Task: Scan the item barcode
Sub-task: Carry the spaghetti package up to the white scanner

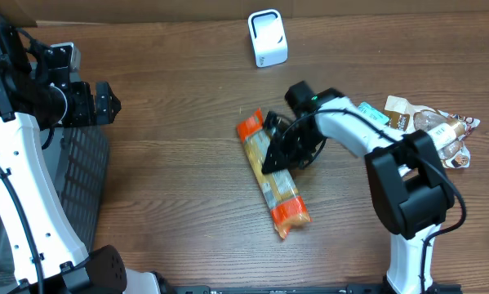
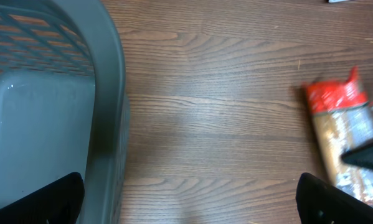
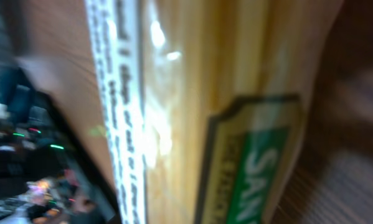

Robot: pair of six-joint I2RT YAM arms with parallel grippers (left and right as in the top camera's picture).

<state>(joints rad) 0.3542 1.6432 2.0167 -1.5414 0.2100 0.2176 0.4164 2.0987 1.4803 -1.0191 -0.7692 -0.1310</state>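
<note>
Honestly, main risk for you: right gripper (image 1: 283,149) sits mid-span on the pasta pack (image 1: 278,192), robot-side of the scanner (image 1: 268,37), and I can't tell if its jaws actually grip; slick film may slip on lift. Long axis diagonal, one orange end toward the scanner. Left gripper (image 1: 105,104) gapes wide.

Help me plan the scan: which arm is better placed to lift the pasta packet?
Right. The right gripper is at the pasta packet, below the scanner; the left gripper hangs open by the basket, far off.
</note>
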